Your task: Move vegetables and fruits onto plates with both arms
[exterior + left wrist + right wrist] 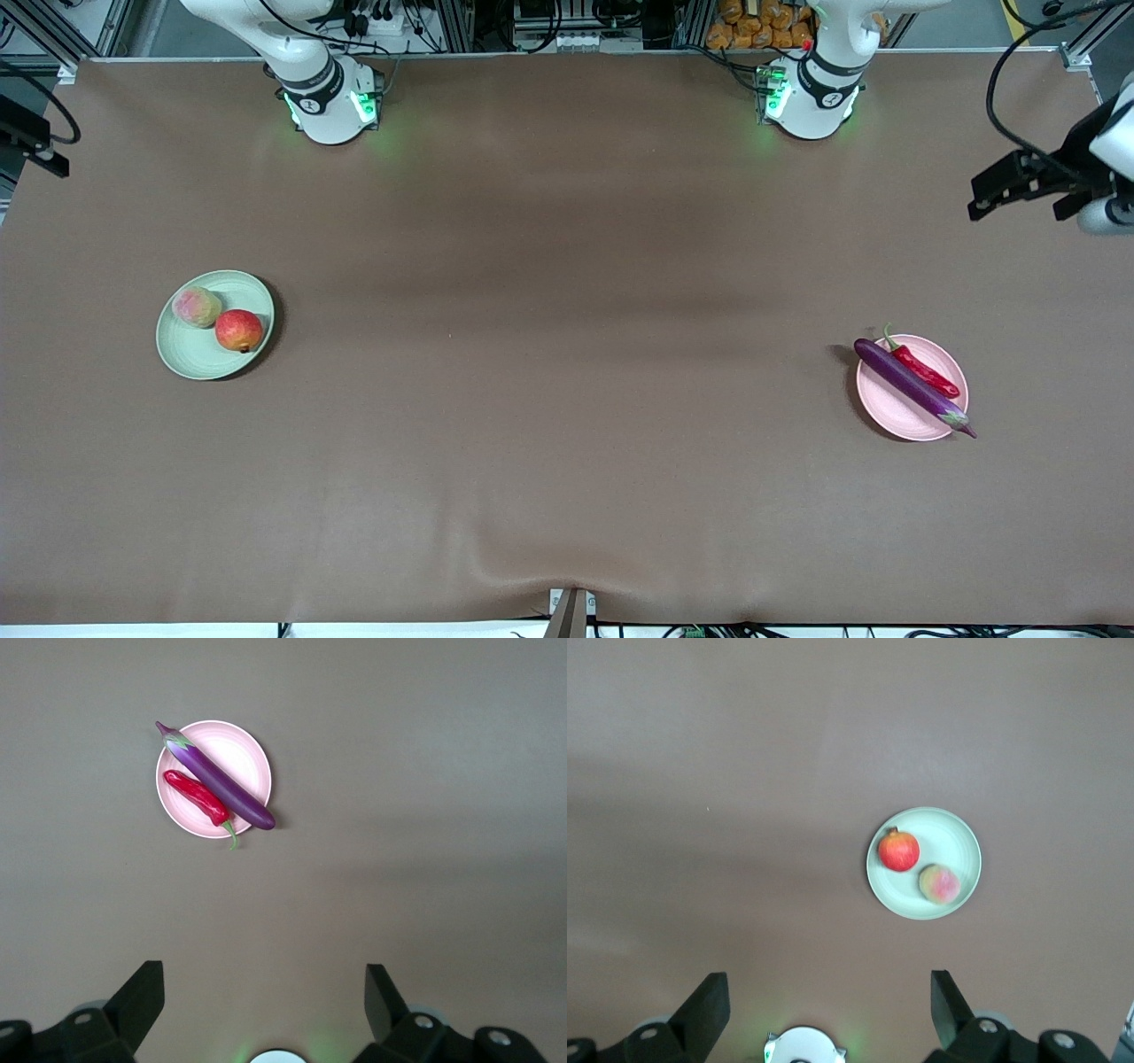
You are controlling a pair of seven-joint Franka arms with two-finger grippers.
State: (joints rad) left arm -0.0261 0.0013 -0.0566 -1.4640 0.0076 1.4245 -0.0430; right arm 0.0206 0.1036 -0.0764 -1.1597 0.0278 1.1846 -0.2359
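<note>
My left gripper (266, 1010) hangs high over the table (567, 399) at my left arm's end, fingers spread wide and holding nothing. My right gripper (830, 1014) hangs the same way at my right arm's end, wide apart and bare. Below my left wrist sits the pink plate (244, 749), the eggplant (217, 777) lying across it with both tips past the rim, the chili pepper (197, 796) just beside it. The green plate (952, 828) holds the pomegranate (898, 851) and the peach (940, 884), near each other. Brown cloth runs open between the 2 plates. In the front view my right gripper is cut off at the frame's edge. No writing is readable.
</note>
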